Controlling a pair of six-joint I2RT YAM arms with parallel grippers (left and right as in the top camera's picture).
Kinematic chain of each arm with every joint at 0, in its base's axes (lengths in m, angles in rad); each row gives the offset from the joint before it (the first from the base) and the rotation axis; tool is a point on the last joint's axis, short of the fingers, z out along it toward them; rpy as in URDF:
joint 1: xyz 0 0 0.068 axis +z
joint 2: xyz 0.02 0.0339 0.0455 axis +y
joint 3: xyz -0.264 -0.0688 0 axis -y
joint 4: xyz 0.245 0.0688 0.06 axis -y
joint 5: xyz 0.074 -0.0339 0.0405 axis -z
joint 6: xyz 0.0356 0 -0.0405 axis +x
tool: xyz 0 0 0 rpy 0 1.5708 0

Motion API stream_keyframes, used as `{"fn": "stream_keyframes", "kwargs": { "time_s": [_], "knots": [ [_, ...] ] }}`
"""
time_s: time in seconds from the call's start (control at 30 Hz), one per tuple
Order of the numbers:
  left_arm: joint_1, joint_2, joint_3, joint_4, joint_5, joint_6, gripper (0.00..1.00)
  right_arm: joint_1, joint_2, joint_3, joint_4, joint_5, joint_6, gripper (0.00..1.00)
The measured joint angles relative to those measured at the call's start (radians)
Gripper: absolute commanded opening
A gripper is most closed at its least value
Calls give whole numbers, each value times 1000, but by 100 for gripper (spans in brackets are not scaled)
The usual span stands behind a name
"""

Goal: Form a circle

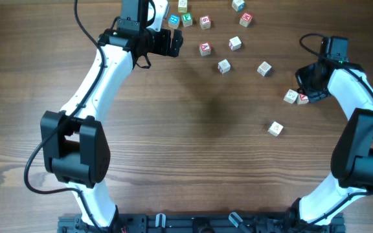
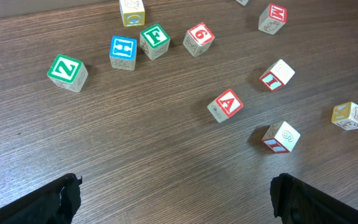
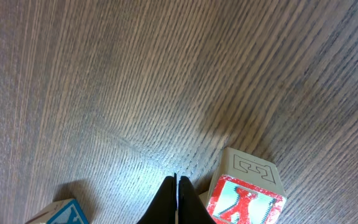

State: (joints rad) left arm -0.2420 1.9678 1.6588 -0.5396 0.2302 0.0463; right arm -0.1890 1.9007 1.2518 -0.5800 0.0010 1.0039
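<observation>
**Alphabet cubes** (image 1: 223,66): small blocks of pale wood, square-edged. Some faces printed with a red, green or blue letter in a matching border, others line-engraved. Scattered singly over the far right of the surface, between the two pincers, in a ragged arc rather than a closed circle.

**Legible in the left wrist view:** green Z cube (image 2: 67,71); blue H cube (image 2: 123,51) just beside green F cube (image 2: 155,40); red 6 cube (image 2: 199,38); red A cube (image 2: 225,104), tilted on the diagonal.

**Surface** (image 1: 193,149): dark brown, matte, with fine streaked wood grain.

**Left pincer** (image 2: 176,193): black, blunt-tipped, spread wide, holding nothing.

**Right pincer** (image 3: 176,194): black fingers pressed together into a thin wedge, gripping nothing. Tip just beside a red-figure cube (image 3: 247,194) with an engraved upper face.
</observation>
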Motion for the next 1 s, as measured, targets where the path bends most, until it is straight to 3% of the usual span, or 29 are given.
{"fn": "stream_keyframes", "kwargs": {
  "time_s": [1.0],
  "knots": [
    [0,0,0,0,0,0,100,0,0,0,-10,0,-16,4]
  ]
}}
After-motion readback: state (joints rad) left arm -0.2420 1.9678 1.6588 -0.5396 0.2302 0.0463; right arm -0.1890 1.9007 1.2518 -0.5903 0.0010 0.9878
